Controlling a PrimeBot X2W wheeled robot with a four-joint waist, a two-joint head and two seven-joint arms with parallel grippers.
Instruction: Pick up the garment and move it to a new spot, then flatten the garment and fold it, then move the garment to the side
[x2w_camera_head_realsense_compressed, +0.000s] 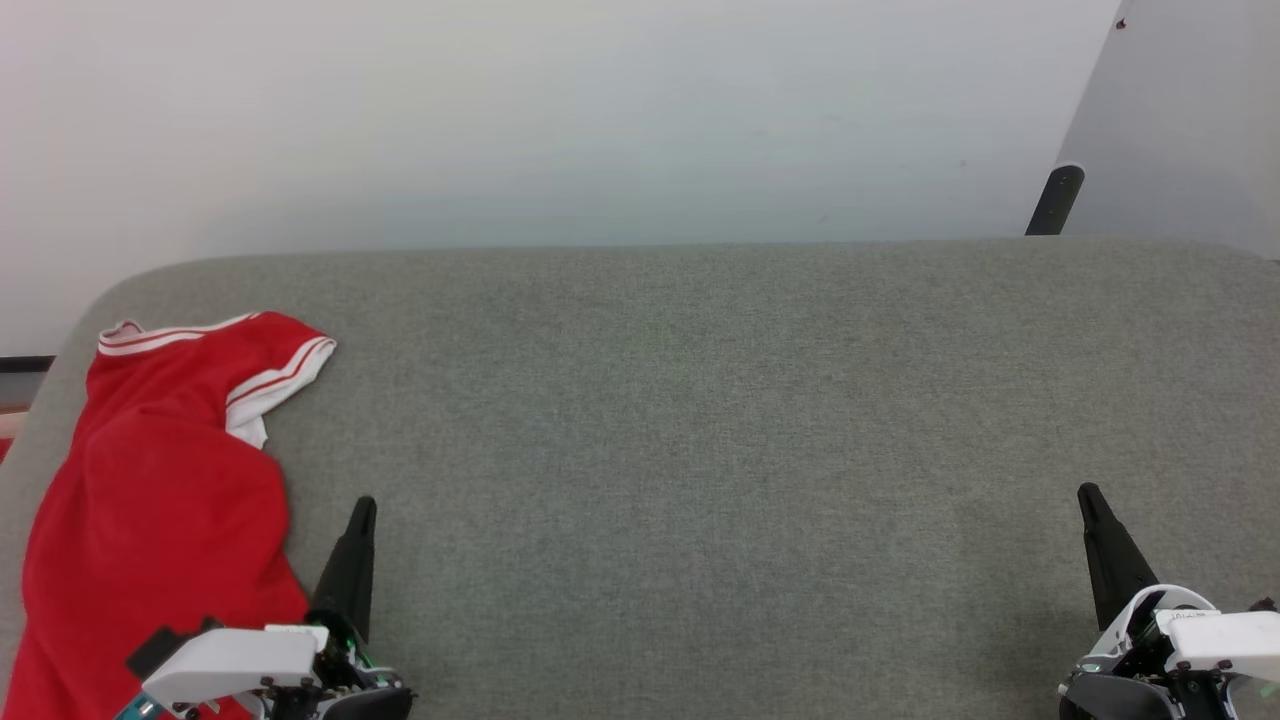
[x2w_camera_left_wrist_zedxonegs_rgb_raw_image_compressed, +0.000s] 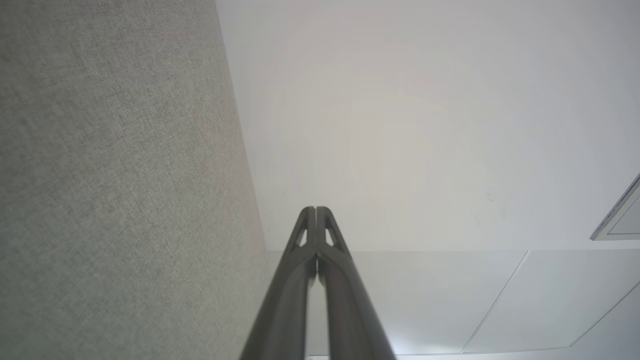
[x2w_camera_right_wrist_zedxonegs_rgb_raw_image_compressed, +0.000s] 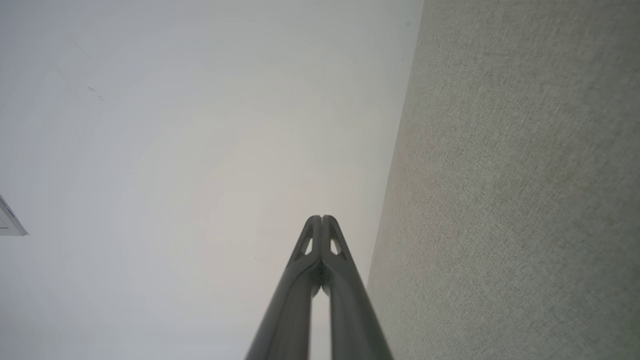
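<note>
Now | garment (x2w_camera_head_realsense_compressed: 160, 500) crumpled at left edge of grey table (x2w_camera_head_realsense_compressed: 700, 400) | left gripper (x2w_camera_head_realsense_compressed: 363, 508) beside it, right gripper (x2w_camera_head_realsense_compressed: 1088, 495) toward table's right edge; both finger pairs pressed together, empty | next, judged: spread left gripper, pinch shoulder fabric.

the red garment (x2w_camera_head_realsense_compressed: 150, 500) lies crumpled at the left end of the grey fabric surface (x2w_camera_head_realsense_compressed: 700, 450), its striped trim toward the white wall (x2w_camera_head_realsense_compressed: 500, 120). the left gripper (x2w_camera_head_realsense_compressed: 365, 507), fingers together, points up just beside its right edge; the right gripper (x2w_camera_head_realsense_compressed: 1088, 495), also closed, is well apart at lower right.
</note>
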